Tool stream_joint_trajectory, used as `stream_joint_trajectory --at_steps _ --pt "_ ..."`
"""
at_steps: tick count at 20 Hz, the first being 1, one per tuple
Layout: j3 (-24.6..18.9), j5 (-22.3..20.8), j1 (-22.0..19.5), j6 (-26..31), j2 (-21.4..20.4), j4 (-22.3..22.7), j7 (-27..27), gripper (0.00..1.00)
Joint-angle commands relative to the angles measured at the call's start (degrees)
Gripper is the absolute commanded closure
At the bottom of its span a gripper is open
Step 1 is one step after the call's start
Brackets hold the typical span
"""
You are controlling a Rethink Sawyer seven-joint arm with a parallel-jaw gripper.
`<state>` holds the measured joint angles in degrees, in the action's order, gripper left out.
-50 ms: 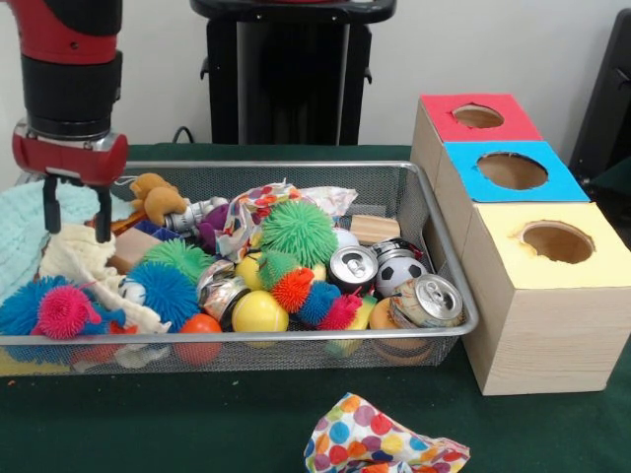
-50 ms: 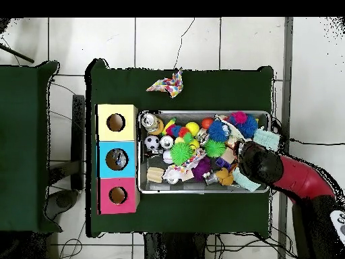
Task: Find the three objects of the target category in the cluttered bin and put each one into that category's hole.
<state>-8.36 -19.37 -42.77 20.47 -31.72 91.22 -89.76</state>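
Wire mesh bin [image 1: 449,296] on the green bench [image 1: 197,424], packed full. Count: three crushed cans [image 1: 426,301], grouped at the bin end nearest the boxes; one small soccer ball [image 1: 399,271]; several spiky balls, the big green one [image 1: 299,232] mid-bin. Three wooden boxes, one hole each: red [image 1: 449,126], blue [image 1: 552,177], yellow [image 1: 592,271], standing just beside the bin. Pincer [image 1: 75,232] hangs at the opposite end, fingers [image 1: 49,212] apart, tips above a cream cloth [image 1: 84,261]. Little open room inside; one dotted cloth [image 1: 380,439] lies alone outside.
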Motion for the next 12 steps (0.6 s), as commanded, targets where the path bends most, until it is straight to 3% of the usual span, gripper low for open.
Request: stream_joint_trajectory --at_steps 1,12 --pt "-7.3 -1.6 -4.8 -4.1 6.4 3.5 -1.1 0.00" --pt "-8.8 -3.9 -5.0 -7.2 8.8 2.6 -0.6 0.00"
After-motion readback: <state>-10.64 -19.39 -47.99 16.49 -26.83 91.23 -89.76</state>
